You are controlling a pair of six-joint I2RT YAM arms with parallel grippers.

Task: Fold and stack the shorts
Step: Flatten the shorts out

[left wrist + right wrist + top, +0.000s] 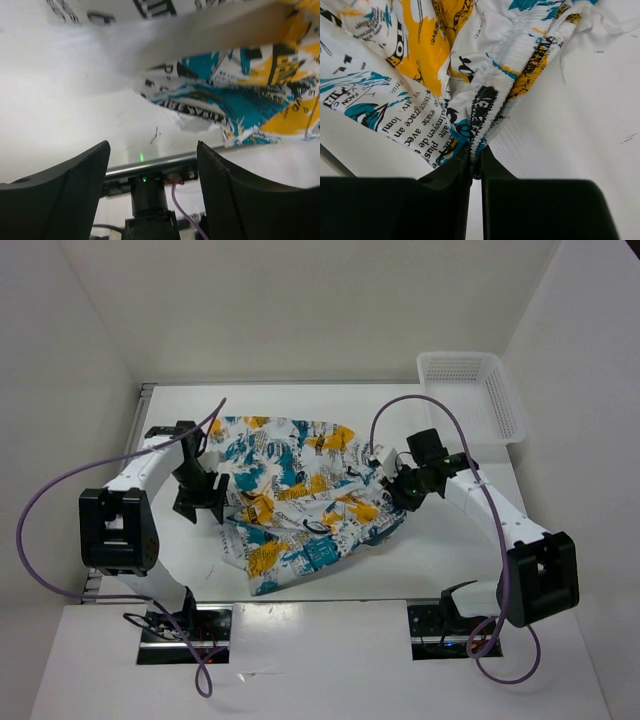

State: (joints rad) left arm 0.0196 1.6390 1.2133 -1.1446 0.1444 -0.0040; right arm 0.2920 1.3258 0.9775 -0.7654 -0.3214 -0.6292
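The shorts (pixel 295 495), white with teal, yellow and black print, lie crumpled across the middle of the table. My right gripper (pixel 392 486) is at their right edge, shut on the elastic waistband (pixel 482 112), which runs up from between its fingers. My left gripper (pixel 205 502) hangs open and empty just left of the shorts; in its wrist view the fingers (pixel 75 185) stand wide apart with bare table between them, and the printed fabric (pixel 240 95) lies above and to the right.
A white plastic mesh basket (pixel 470 390) stands at the back right corner. Purple cables loop off both arms. White walls close the table on the left, back and right. The arm bases sit at the near edge.
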